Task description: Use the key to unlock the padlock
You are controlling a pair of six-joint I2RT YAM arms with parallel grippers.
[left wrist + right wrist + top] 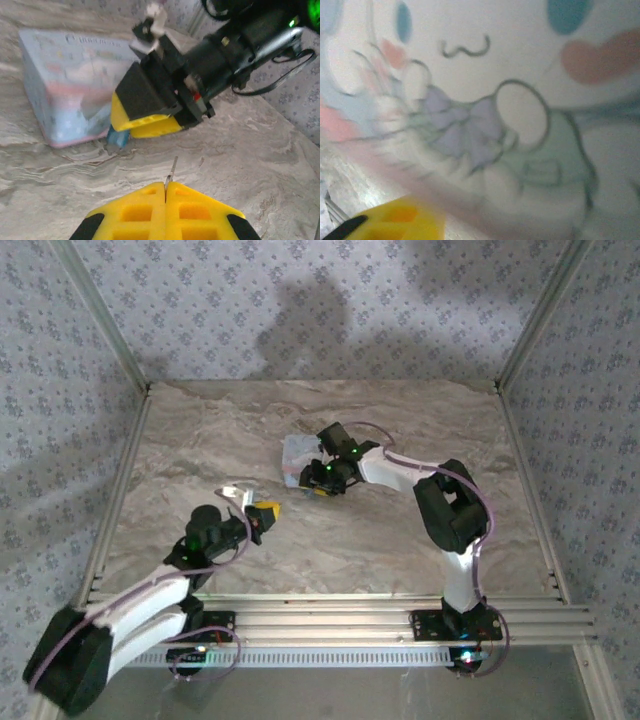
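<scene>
Padlock [118,138], largely hidden beneath the right end effector [142,122], is glimpsed as a blue sliver beside the tin [60,85]; whether that end effector is spread cannot be told. Ahead of it, the left end effector [165,186] is pressed together, pinching the key [171,171].

We see white links and black joint housings on the left arm [150,602] and the right arm [455,510]; thin pale cables loop along both; small green lights glow near the wrists — the left gripper [165,186] has yellow fingers [145,212], waffled with square recesses, black at the outer corners.
</scene>
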